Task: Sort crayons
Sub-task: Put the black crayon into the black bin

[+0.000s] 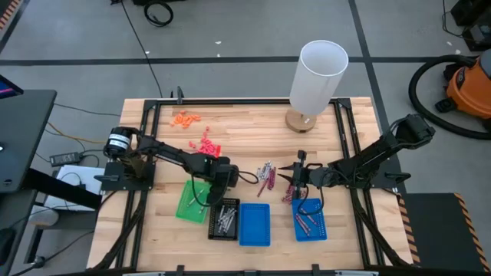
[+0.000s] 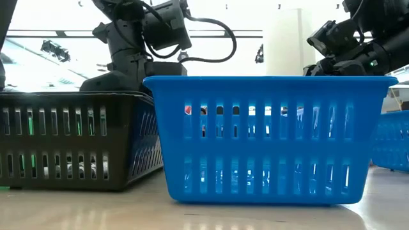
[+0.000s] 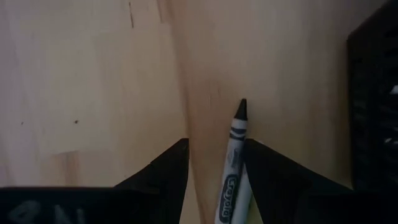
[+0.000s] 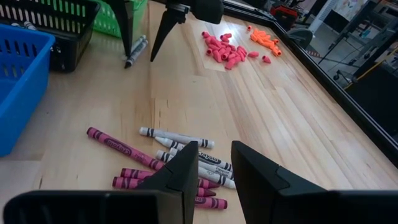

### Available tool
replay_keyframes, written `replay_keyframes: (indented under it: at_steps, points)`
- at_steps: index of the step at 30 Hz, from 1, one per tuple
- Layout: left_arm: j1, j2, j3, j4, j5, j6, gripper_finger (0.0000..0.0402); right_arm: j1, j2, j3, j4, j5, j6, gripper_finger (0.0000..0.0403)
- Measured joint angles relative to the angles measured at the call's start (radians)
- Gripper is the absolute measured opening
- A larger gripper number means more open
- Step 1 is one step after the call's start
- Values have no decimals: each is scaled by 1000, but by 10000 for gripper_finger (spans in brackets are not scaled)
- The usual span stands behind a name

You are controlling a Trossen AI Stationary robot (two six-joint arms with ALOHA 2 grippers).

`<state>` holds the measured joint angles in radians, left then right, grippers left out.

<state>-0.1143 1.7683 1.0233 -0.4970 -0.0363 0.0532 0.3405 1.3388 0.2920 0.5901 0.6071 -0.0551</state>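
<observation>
**Observer:** Where is your left gripper, and why so low?

**Operator:** My left gripper point(image 1: 205, 194) sits just off the table behind the black tray point(image 1: 224, 219). I point it straight down because a grey crayon point(image 3: 232, 167) lies on the wood between my fingers point(image 3: 163, 172). The jaws stand apart on either side of it; from the wrist view I can't tell whether the pads are touching the wrapper yet, so I won't call it held.

**Observer:** Why that spot?

**Operator:** The black tray already holds silvery sticks, so I judge the greys belong there. This one lies right beside that tray, a short carry away.

**Observer:** And the right side?

**Operator:** My right gripper point(image 4: 214, 163) hovers above the loose pile of crayons point(image 4: 169, 160), grey and maroon mixed, in the middle of the table. Its fingers are parted with nothing between them. I aim it sideways toward the heap so either colour is within reach.

**Observer:** Where do the maroons go?

**Operator:** Some already lie in the far-right blue tray point(image 1: 311, 221), so I'd say there. The middle blue tray point(image 1: 255, 224) looks bare from above.

**Observer:** Any risk?

**Operator:** The sticks are round and cross each other, so one may roll off when I close.
</observation>
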Motion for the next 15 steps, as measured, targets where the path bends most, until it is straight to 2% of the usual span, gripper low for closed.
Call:
replay_keyframes:
  at_steps: [15]
  points:
    - [18,0,-18,6,-8,1,160,0,0,0,1,2,0,105]
